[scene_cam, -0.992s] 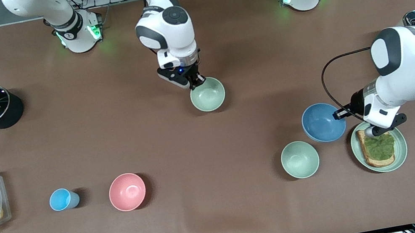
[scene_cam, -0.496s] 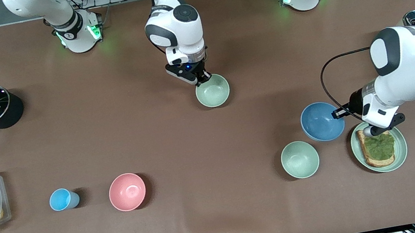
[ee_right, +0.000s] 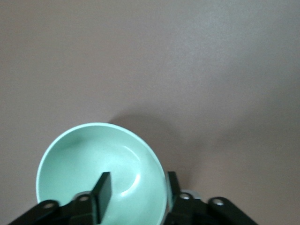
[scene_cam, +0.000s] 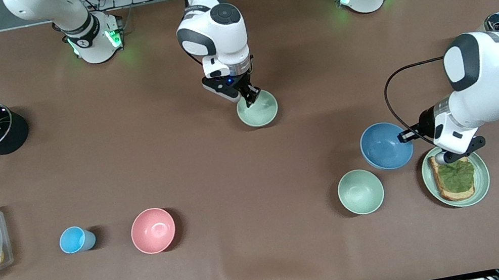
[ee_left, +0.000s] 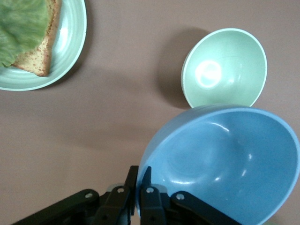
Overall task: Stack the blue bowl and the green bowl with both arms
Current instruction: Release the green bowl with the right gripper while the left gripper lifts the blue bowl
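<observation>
left claw (ee_left: 138, 190) pinched on blue bowl (scene_cam: 384, 145) rim, lifted beside toast plate (scene_cam: 481, 173) | right claw (scene_cam: 252, 98) straddles green bowl (scene_cam: 258, 109) rim mid-table (scene_cam: 201, 271), closure unclear | bowls light, stiff, slick: grip rims

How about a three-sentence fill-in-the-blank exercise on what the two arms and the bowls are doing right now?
1. The left gripper is shut on the rim of the ____ bowl.
2. The right gripper has its fingers open, one inside and one outside the green bowl's ____.
3. Between the light-blue cup and the mint bowl sits a ____ bowl.

Missing words: blue; rim; pink
</observation>
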You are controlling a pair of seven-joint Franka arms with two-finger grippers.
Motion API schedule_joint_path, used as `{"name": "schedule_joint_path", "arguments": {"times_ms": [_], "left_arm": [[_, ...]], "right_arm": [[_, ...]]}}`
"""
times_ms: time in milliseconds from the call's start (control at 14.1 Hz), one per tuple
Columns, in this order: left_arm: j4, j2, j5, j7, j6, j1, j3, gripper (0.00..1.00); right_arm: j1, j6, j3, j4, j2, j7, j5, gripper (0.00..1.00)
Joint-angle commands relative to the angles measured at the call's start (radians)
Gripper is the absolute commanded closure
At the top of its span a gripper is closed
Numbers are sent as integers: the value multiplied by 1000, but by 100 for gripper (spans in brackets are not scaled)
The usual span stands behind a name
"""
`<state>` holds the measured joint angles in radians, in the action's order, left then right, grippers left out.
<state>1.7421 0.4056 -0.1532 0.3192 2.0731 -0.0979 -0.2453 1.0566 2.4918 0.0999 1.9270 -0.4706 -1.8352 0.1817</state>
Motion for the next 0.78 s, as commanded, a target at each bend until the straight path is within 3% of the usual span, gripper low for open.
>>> {"name": "schedule_joint_path", "arguments": {"times_ms": [0,283,496,709], "left_arm": [[4,-11,-25,41,-16,6,-9,100],[5,-11,-23,112,-16,7,-58,100],[7,-2,-23,124,-16,23,-65,100],[8,13,-23,152,-16,53,-65,100]], "right_arm": [[-41,-22,-5,-23,15,-24,-7,0],[-137,-28,-11,-36,17,45,-141,0],[-208,-31,-17,-36,18,192,-339,0],[-248,-59,-17,-30,17,232,-467,0]]}}
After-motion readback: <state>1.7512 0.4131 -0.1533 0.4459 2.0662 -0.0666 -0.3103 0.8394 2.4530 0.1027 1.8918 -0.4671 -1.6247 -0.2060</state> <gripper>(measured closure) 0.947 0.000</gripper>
